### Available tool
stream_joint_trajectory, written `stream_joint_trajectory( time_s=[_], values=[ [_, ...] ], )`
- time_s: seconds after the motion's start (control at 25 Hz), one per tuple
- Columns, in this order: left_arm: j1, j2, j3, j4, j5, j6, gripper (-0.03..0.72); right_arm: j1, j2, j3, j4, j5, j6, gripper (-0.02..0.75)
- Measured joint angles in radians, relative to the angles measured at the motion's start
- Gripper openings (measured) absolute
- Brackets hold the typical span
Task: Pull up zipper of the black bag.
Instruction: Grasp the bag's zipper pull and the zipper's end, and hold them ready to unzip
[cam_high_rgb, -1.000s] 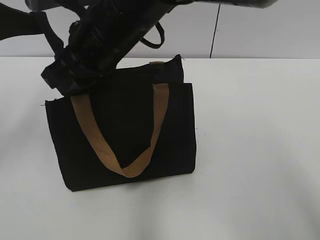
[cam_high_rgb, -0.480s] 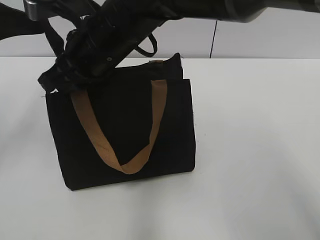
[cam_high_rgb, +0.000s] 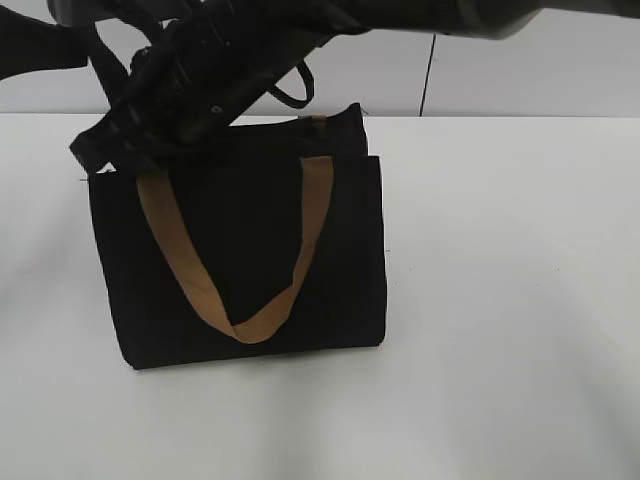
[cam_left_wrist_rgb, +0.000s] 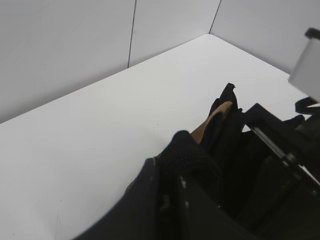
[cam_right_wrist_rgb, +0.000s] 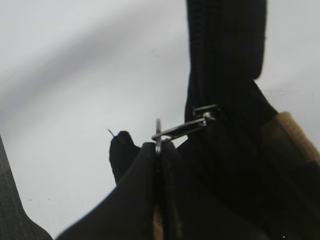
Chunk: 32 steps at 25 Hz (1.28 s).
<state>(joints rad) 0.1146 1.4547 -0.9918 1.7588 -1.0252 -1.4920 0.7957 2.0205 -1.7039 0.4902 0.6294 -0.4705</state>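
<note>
Zipper (cam_right_wrist_rgb: 182, 129) is up at the top-left corner of the black bag (cam_high_rgb: 250, 260), pinched in the right gripper (cam_right_wrist_rgb: 159, 150): in the right wrist view the two fingers are pressed together on the ring tab, and the pull is stretched out flat from the slider on the black zip line. Grip looks thin, only the ring edge is between the pads, so I'd judge it could slip if yanked. Pull should run straight along the zip line, tab in line with the slider, steady and slow, no twisting sideways.

Tan strap (cam_high_rgb: 190, 275) hangs in a loop down the front panel, clear of the zip, nothing to snag there. Bag stands upright on the white table (cam_high_rgb: 500, 300).

Left gripper (cam_left_wrist_rgb: 200, 165) is at the bag's top edge in its own wrist view, with black fabric bunched at its fingers, but too dark to say whether it is closed on the cloth; can't tell. If it is holding, it should keep the top edge taut against the pull, otherwise the soft bag will likely just drag or tip along with the slider.

From the front both arms crowd over that corner and hide the zipper; watch for the arms fouling each other.
</note>
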Motion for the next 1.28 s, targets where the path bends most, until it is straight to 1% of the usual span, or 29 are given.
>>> stream_joint_trajectory(
  time_s=[0.24, 0.48, 0.72, 0.8, 0.92, 0.96, 1.04, 1.16, 1.28],
  values=[
    [0.0, 0.0, 0.0, 0.0, 0.0, 0.0, 0.021, -0.01, 0.0, 0.0, 0.053, -0.001, 0.0, -0.008],
    [0.0, 0.0, 0.0, 0.0, -0.006, 0.0, 0.021, -0.01, -0.001, 0.0, 0.073, -0.013, 0.0, 0.06],
    [0.0, 0.0, 0.0, 0.0, -0.016, 0.0, 0.021, -0.01, -0.001, 0.0, 0.093, -0.032, 0.0, 0.071],
    [0.0, 0.0, 0.0, 0.0, -0.021, 0.0, 0.021, -0.01, -0.001, 0.0, 0.093, -0.032, 0.0, 0.066],
    [0.0, 0.0, 0.0, 0.0, -0.022, 0.0, 0.021, -0.01, -0.001, 0.0, 0.089, -0.032, 0.0, -0.007],
    [0.0, 0.0, 0.0, 0.0, -0.022, 0.0, 0.021, -0.01, -0.001, 0.0, 0.088, -0.031, 0.0, -0.014],
    [0.0, 0.0, 0.0, 0.0, -0.022, 0.0, 0.021, -0.01, -0.001, 0.0, 0.086, -0.02, 0.0, -0.015],
    [0.0, -0.004, 0.0, 0.0, -0.022, -0.012, 0.021, -0.01, -0.001, 0.0, 0.076, 0.044, 0.0, -0.015],
    [0.001, -0.018, 0.0, 0.0, -0.024, -0.055, 0.021, -0.011, -0.014, 0.0, 0.03, 0.1, 0.009, -0.015]
  ],
)
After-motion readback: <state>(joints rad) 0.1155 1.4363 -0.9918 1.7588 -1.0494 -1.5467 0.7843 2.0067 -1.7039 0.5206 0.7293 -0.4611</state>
